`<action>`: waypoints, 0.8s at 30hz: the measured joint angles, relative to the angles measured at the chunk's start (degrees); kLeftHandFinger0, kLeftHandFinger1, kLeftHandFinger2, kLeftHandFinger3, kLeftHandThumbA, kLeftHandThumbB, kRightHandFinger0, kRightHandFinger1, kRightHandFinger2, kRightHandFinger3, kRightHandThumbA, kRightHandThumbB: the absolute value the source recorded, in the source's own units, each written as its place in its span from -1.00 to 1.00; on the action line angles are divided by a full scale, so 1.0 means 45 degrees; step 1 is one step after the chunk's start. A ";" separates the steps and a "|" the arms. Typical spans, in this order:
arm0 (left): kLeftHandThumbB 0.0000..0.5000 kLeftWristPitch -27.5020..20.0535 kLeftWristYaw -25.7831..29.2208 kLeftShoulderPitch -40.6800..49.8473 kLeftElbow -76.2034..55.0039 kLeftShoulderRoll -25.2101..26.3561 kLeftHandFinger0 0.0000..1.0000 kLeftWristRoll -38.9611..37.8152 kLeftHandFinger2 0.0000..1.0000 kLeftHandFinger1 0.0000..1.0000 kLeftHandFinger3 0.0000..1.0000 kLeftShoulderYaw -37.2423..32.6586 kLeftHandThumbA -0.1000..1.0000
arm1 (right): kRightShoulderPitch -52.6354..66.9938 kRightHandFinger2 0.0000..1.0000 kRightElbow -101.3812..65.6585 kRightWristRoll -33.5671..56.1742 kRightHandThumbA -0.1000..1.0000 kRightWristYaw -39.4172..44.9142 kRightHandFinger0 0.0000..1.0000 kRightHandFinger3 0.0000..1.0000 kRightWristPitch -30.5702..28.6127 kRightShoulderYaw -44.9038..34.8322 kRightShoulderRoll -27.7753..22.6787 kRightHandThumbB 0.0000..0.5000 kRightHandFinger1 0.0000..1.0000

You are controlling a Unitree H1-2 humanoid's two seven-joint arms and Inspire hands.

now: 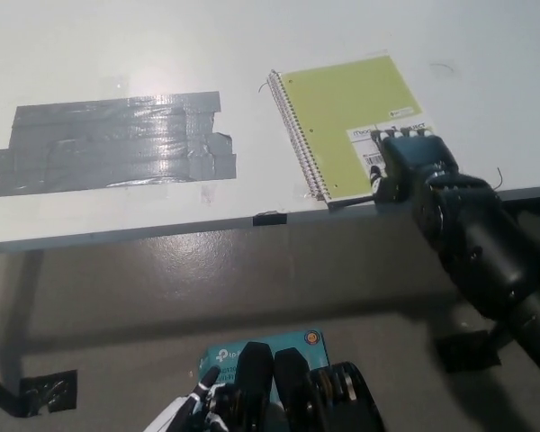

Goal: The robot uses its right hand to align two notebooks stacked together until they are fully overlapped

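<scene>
My black right hand (412,160) lies flat on the green notebook's (346,117) near right corner, at the table (252,54) edge. Grey tape (112,144) sits well left. My left hand (187,412) rests low.

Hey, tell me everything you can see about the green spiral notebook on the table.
The green notebook lies flat and closed on the white table, near its front edge and slightly rotated. It has a plain lime-green cover, a wire spiral binding along its left side and a white printed label with a barcode at its lower right corner. The black right robot hand rests on that label corner. A second notebook's edge shows slightly from beneath it.
</scene>
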 measured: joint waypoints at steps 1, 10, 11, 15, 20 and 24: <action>1.00 -0.0005 0.0001 0.0030 0.0032 -0.0013 -1.00 -0.0002 -0.52 -0.99 0.53 0.0022 1.00 | -0.0118 1.00 -0.0013 0.0005 1.00 0.0040 1.00 1.00 0.0014 -0.0016 0.0009 0.76 1.00; 1.00 -0.0001 0.0003 0.0340 0.0459 -0.0243 -0.93 -0.0042 -0.31 -0.59 0.53 0.0151 1.00 | -0.1670 1.00 -0.0220 0.0190 1.00 0.0213 1.00 1.00 0.0220 -0.0609 0.0543 0.84 1.00; 1.00 0.0001 0.0003 0.0388 0.0511 -0.0271 -0.85 -0.0056 -0.11 -0.36 0.52 0.0169 1.00 | -0.1842 1.00 -0.0232 0.0209 1.00 0.0218 1.00 1.00 0.0224 -0.0663 0.0616 0.83 1.00; 1.00 0.0001 0.0003 0.0620 0.0642 -0.0313 -0.79 -0.0070 0.12 -0.17 0.60 0.0267 1.00 | -0.2434 1.00 -0.0276 0.0305 1.00 0.0238 1.00 1.00 0.0220 -0.0766 0.0717 0.69 1.00; 1.00 0.0003 0.0001 0.0776 0.0705 -0.0312 -0.72 -0.0093 0.47 0.09 0.69 0.0363 1.00 | -0.3023 1.00 -0.0274 0.0307 1.00 0.0349 1.00 1.00 0.0161 -0.0753 0.0260 0.67 1.00; 1.00 -0.0014 0.0001 0.0792 0.0744 -0.0309 -0.66 -0.0133 0.43 0.11 0.63 0.0431 1.00 | -0.3580 1.00 -0.0833 0.0420 1.00 0.0469 1.00 1.00 0.0032 -0.1223 -0.0788 0.79 1.00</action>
